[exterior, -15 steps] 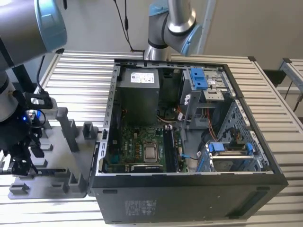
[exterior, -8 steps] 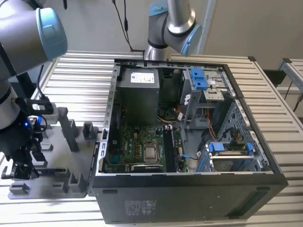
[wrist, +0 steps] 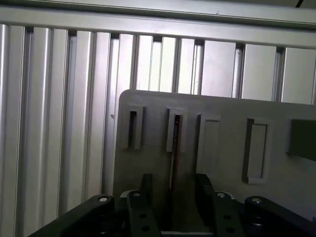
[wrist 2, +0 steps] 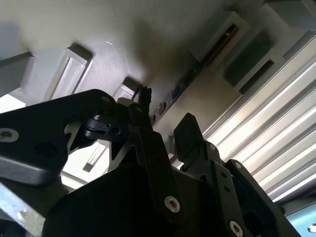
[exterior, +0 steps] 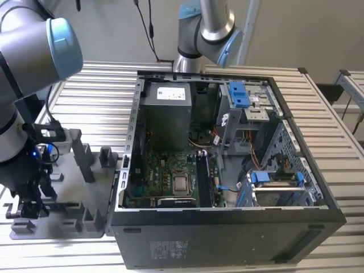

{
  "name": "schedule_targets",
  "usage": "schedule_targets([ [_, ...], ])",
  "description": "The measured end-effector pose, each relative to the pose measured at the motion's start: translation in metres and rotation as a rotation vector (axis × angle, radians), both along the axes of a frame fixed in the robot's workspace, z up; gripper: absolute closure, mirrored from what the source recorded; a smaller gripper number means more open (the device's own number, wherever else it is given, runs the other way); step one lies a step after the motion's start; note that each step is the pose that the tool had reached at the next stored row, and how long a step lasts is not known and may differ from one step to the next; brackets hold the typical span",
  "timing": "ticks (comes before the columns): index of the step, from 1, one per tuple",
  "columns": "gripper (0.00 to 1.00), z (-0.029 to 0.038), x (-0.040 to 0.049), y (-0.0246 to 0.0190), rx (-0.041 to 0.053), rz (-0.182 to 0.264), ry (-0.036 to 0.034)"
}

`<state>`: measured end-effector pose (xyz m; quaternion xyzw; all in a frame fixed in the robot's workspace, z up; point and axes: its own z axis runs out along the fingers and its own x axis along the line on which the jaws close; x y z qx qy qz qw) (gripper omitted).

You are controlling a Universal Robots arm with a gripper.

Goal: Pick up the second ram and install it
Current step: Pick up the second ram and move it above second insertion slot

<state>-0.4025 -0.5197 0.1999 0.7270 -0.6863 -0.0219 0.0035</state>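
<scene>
First wrist view puts the gripper [wrist: 175,197] low over the grey tray [wrist: 227,106]. Its two black fingers [wrist: 147,195] are spread wide, and the second ram [wrist: 173,148] stands on edge in a tray slot between them. I see a gap on either side, so nothing is clamped. In the second wrist view the stick runs along its slot as a dark strip with chips. From the exterior view, the arm [exterior: 23,68] reaches down to the tray at that view's left, beside the open computer case [exterior: 227,142] on the slatted surface [exterior: 96,96].
</scene>
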Motion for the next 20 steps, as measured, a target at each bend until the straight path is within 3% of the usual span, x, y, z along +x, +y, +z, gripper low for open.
schedule_targets([
  [6,0.52,-0.0014,-0.0019,0.0003,0.0,0.004,-0.002],
  [11,0.52,-0.0024,-0.0037,0.0003,-0.0001,0.009,-0.0234],
  [20,0.52,-0.0026,-0.0038,0.0003,0.0001,0.025,-0.0237],
])
